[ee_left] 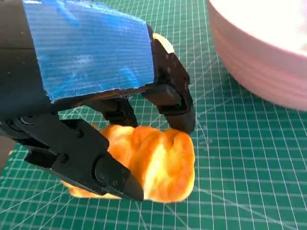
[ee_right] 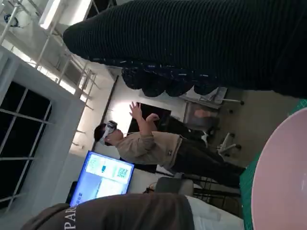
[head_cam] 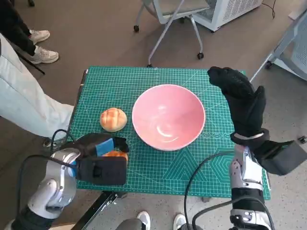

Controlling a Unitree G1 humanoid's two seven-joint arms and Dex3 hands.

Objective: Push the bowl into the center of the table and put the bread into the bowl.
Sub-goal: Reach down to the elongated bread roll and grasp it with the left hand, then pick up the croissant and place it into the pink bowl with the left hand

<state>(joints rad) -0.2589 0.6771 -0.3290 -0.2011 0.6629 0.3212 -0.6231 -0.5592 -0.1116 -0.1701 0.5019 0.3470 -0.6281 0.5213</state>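
A pink bowl [head_cam: 168, 117] [ee_left: 259, 57] [ee_right: 283, 182] stands near the middle of the green cutting mat [head_cam: 192, 167]. My left hand [head_cam: 103, 146] [ee_left: 91, 62] is at the mat's front left corner. Its black fingers [ee_left: 110, 175] close around a golden bread roll [ee_left: 158, 163] [head_cam: 116, 154] that still lies on the mat. A second bread roll [head_cam: 113, 119] sits just left of the bowl. Held upright, my gloved right hand [head_cam: 242, 103] [ee_right: 192, 43] stands just right of the bowl's rim with its fingers stretched out and nothing in it.
A person's pale-trousered legs [head_cam: 24, 96] reach in at the table's left edge, with shoes [head_cam: 41, 55] farther back. A wheeled chair [head_cam: 172, 14] stands behind the table. Shoes [head_cam: 144, 220] show at the front edge. The right wrist view shows a person [ee_right: 144, 143] by a screen.
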